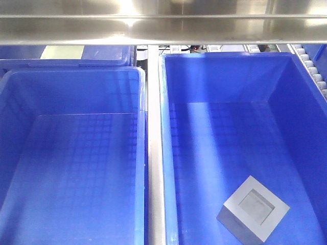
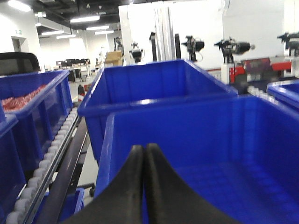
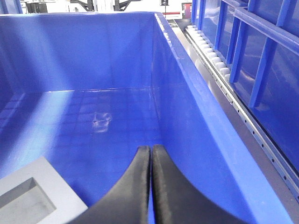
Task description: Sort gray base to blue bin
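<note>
Two blue bins (image 1: 153,81) side by side, one gray base (image 1: 253,208), two closed claws (image 2: 144,151)

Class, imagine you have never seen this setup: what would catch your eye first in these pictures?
Two big blue bins side by side fill the front view: the left bin looks empty, while the right bin holds a gray base near its front right corner, recess facing up. In the wrist views, the left gripper and right gripper show black fingers pressed shut, holding nothing.
</note>
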